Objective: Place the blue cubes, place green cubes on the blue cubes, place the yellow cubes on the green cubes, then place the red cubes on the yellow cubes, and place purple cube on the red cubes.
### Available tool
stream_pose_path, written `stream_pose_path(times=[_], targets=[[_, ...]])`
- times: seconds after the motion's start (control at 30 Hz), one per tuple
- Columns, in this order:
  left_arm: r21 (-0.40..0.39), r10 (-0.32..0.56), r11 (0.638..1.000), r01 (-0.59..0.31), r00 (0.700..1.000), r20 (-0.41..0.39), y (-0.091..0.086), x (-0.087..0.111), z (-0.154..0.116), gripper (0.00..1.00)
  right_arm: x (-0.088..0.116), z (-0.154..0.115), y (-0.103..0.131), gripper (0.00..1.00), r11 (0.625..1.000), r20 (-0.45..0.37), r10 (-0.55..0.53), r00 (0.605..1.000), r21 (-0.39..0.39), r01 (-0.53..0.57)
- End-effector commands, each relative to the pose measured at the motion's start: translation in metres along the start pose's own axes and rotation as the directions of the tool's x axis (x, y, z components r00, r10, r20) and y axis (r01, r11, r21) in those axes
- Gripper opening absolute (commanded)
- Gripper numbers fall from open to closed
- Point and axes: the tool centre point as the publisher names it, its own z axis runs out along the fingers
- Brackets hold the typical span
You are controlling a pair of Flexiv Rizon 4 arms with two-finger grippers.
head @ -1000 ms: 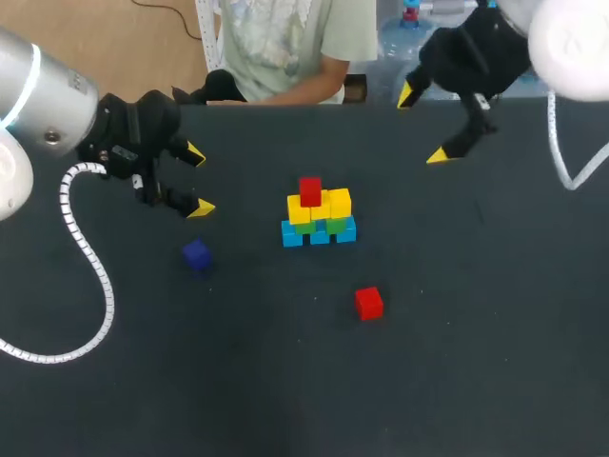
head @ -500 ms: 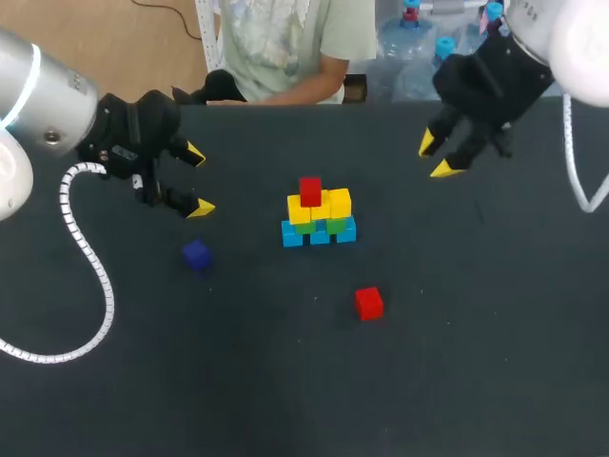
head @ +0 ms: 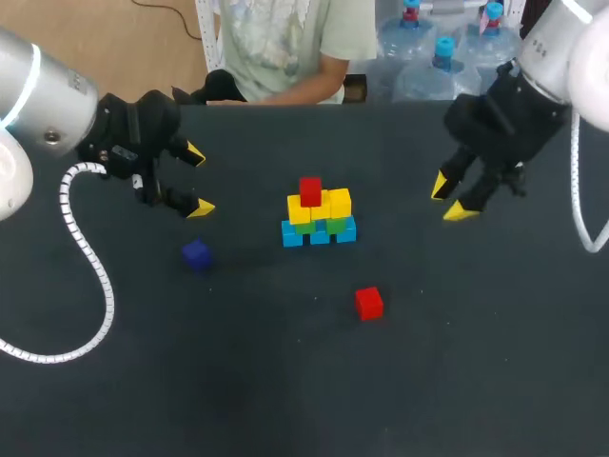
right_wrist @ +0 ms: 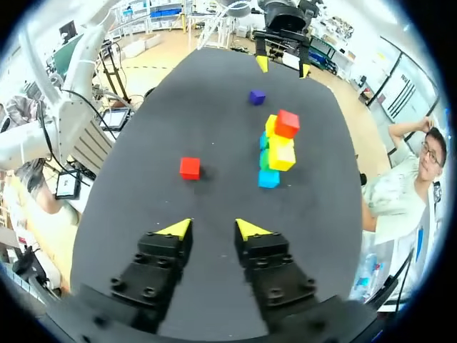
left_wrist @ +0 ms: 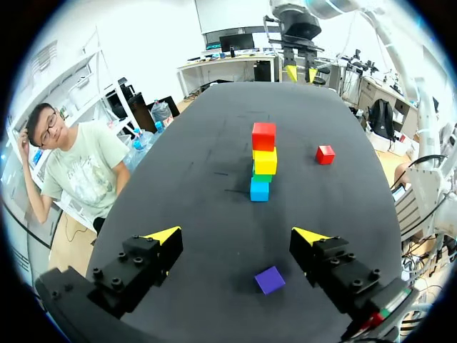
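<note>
1. Right gripper (head: 451,198) empty, jaws narrow; left gripper (head: 198,180) empty, jaws wide.
2. Loose red cube (head: 369,303) lies at 5 o'clock from stack (head: 319,217).
3. Risk: an off-centre release could topple the stack.

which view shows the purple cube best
The left wrist view: the purple cube lies close under the open left gripper, its top and a side plain. The head view shows it small and dark; the right wrist view shows it far off, tiny.
</note>
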Motion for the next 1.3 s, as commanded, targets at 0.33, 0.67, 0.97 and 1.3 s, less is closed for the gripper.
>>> stream_pose_path(times=[0.33,0.67,0.97,1.3], targets=[[0.001,0.002,1.000,-0.002,1.000,0.003,0.001,0.001,0.000,1.00,-0.005,0.010,0.015,1.00,0.998,0.004,0.024,1.000,-0.053,-0.024],[0.001,0.002,1.000,-0.002,1.000,0.003,0.001,0.001,0.000,1.00,-0.005,0.010,0.015,1.00,0.998,0.004,0.024,1.000,-0.053,-0.024],[0.001,0.002,1.000,-0.002,1.000,0.003,0.001,0.001,0.000,1.00,-0.013,0.017,0.032,1.00,0.995,-0.036,0.068,0.997,-0.073,-0.071],[0.001,0.002,1.000,-0.002,1.000,0.003,0.001,0.001,0.000,1.00,-0.024,0.050,0.061,1.00,0.986,-0.117,0.141,0.983,-0.077,-0.151]])
